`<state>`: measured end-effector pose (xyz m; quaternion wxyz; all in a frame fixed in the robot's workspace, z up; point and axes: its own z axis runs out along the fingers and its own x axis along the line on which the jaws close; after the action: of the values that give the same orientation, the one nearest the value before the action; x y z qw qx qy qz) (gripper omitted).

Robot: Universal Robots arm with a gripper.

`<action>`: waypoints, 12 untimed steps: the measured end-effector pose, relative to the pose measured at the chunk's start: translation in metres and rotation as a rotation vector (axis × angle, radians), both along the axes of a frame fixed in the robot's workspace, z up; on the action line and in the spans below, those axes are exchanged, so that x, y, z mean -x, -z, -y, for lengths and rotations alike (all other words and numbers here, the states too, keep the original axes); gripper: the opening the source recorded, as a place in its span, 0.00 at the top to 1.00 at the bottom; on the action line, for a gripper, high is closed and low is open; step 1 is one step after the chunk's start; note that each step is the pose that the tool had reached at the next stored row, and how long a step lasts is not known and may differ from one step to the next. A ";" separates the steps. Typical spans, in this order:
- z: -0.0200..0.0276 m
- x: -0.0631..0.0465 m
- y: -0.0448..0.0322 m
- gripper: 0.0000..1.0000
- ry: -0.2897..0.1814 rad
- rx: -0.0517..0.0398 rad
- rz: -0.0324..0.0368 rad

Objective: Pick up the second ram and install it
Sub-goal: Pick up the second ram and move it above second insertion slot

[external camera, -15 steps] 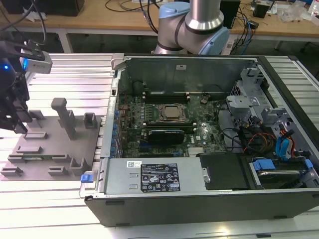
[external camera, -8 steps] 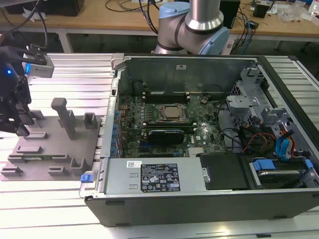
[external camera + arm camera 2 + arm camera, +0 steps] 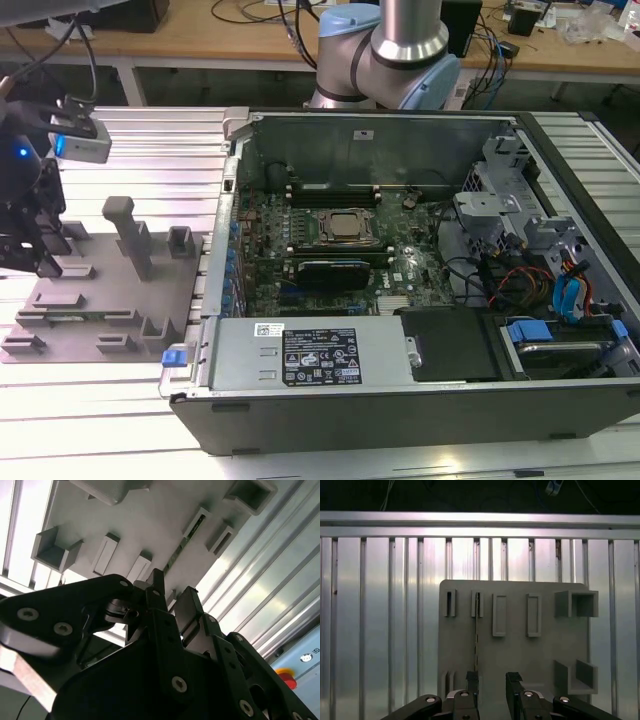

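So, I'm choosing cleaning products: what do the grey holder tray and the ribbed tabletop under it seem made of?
The flat grey holder tray looks like matte plastic: even, dull grey, no glare. The ribbed silver tabletop is probably bare aluminium: bright reflections along straight grooves.

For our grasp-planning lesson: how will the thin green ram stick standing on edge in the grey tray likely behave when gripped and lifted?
The ram stick looks like a thin flat board, so probably stiff and light. Held on its narrow edge by slots in the grey tray, it would likely tip once freed unless the open gripper pinches its faces squarely.
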<state>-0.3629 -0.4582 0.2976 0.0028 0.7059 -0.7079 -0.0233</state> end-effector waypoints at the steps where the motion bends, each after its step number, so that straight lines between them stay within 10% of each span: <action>1: 0.0000 0.000 0.0014 0.66 0.000 0.0001 -0.0001; 12: 0.0000 0.000 0.0114 0.66 0.000 0.0000 -0.0001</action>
<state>-0.3629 -0.4582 0.2862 0.0028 0.7059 -0.7079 -0.0233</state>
